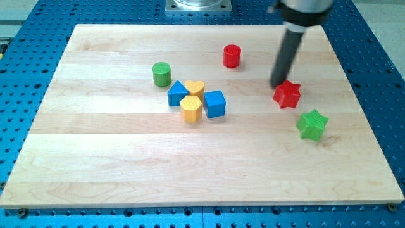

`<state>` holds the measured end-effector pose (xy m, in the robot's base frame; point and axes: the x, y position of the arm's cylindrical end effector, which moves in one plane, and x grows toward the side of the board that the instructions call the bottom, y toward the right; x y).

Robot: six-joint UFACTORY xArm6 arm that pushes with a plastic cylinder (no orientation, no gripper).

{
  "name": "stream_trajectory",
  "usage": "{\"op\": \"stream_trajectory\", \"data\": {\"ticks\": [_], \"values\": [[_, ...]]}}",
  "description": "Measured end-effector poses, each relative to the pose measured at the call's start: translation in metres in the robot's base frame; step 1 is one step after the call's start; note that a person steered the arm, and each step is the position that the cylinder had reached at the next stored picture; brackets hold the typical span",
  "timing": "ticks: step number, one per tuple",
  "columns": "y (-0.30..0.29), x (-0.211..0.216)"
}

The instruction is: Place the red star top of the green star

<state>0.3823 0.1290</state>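
Note:
The red star [287, 94] lies right of the board's middle. The green star [312, 124] lies just below and to the right of it, a small gap apart. My tip [278, 85] rests at the red star's upper left edge, touching or nearly touching it. The dark rod rises from there toward the view's top.
A red cylinder [232, 56] stands up and left of my tip. A green cylinder [162, 74] stands at centre left. Below it cluster a blue triangle [177, 94], a yellow heart [195, 88], a yellow hexagon [190, 107] and a blue cube [215, 103]. The wooden board [126, 164] lies on a blue perforated table.

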Motion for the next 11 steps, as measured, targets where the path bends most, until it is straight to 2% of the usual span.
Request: {"op": "stream_trajectory", "data": {"ticks": [1, 2, 3, 4, 5, 6, 9, 10, 11], "values": [[0.016, 0.036], [0.062, 0.030], [0.063, -0.003], [0.161, 0.001], [0.166, 0.047], [0.131, 0.053], [0.087, -0.007], [0.126, 0.018], [0.103, 0.038]]}}
